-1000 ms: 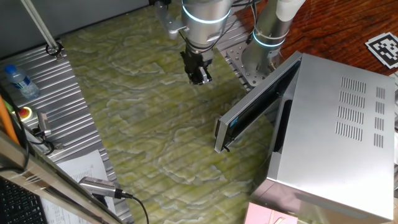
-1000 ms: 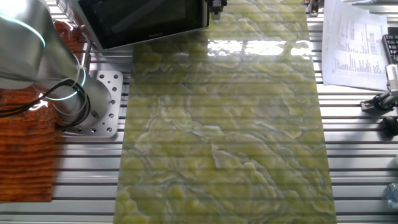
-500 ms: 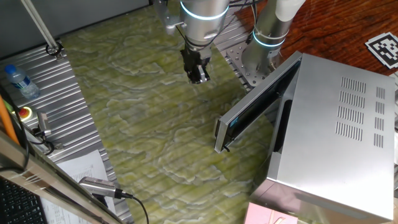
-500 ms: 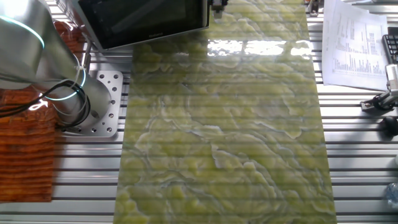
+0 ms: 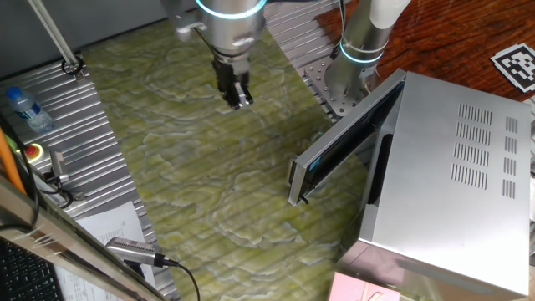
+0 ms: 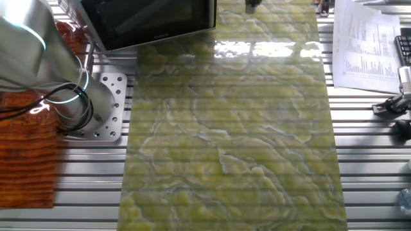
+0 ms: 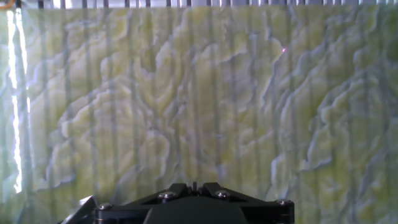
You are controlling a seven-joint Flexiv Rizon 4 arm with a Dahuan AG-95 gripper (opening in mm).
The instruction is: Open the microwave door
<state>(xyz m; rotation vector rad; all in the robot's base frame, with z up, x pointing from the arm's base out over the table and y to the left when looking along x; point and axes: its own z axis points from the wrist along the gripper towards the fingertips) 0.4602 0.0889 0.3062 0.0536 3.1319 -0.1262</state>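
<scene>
The large boxy silver-grey microwave with vent slots is seen at the right of the green marbled surface. Its flat silver-framed microwave door with dark glass is swung partly open, angled away from the casing. The black two-finger claw is held above the surface, well apart from the door, grasping nothing; its fingers are closed together. A plastic water bottle is seen standing at the left.
</scene>
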